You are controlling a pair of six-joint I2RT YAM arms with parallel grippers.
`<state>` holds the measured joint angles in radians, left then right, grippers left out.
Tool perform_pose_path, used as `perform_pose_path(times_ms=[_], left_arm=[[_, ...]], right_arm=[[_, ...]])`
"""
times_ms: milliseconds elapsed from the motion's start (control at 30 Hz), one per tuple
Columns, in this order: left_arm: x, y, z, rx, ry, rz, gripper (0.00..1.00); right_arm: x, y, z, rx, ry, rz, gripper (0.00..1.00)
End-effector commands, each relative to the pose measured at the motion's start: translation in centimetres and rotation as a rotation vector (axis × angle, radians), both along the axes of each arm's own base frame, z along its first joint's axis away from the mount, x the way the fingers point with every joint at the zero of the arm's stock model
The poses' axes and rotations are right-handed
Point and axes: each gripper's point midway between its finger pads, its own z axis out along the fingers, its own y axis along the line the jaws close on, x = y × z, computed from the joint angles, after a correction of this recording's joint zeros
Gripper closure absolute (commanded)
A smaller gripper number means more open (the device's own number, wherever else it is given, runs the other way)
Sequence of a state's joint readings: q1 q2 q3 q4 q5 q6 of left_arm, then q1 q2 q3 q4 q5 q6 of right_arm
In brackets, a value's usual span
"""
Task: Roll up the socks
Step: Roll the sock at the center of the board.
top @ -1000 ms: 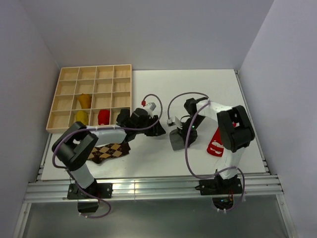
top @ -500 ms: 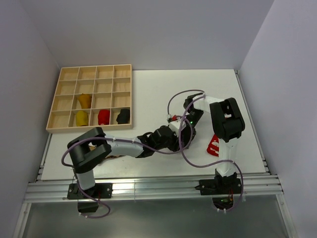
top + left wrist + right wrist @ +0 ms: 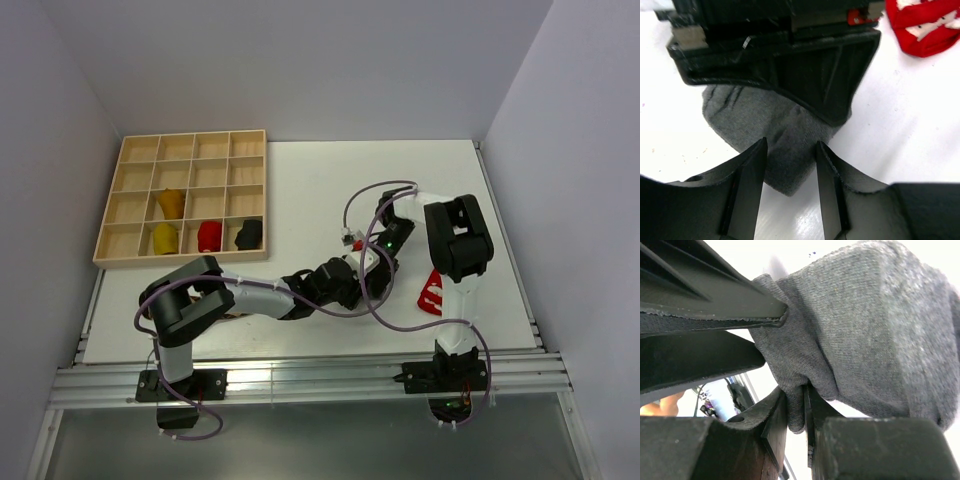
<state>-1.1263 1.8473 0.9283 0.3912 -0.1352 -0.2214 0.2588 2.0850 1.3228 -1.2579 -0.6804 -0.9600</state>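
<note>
No text, label, brand or number can be read in any view. The nearest thing to a sign is the white marks on the red sock (image 3: 922, 25), upper right of the left wrist view. They are shapes, not letters I can make out. In the top view the same sock, right of centre on the worktop, is too small to show any marking clearly.

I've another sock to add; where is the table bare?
Bare: the far table between tray and right wall. Crowded: the middle, where left hand and right hand meet at the grey sock, red sock beside.
</note>
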Motion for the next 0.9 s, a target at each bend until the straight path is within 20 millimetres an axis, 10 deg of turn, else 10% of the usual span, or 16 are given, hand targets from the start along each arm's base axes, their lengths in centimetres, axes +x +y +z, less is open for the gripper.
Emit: perform_pose_path(times_ms=[0,267,500,867], left_arm=[[-0.5,-0.3,0.7,-0.017,0.005,-0.052,0.52],[0.2,0.0,-0.8,-0.031,0.131,-0.068,0.60],[-0.6,-0.4,-2.7,-0.021,0.286,-0.121,0.97],[-0.1,0.6,-3.6,-0.023,0.545,-0.112,1.00]], right_arm=[[1.7,-1.3,-1.1,-0.045,-0.047,0.004,0.77],[2.0,-1.0,-0.6,-0.038,-0.057,-0.032,0.75],[4.2,-0.5,-0.4,-0.031,-0.219,-0.125,0.61],[10.0,-5.1,6.0,0.115,-0.553,-0.453,0.49]])
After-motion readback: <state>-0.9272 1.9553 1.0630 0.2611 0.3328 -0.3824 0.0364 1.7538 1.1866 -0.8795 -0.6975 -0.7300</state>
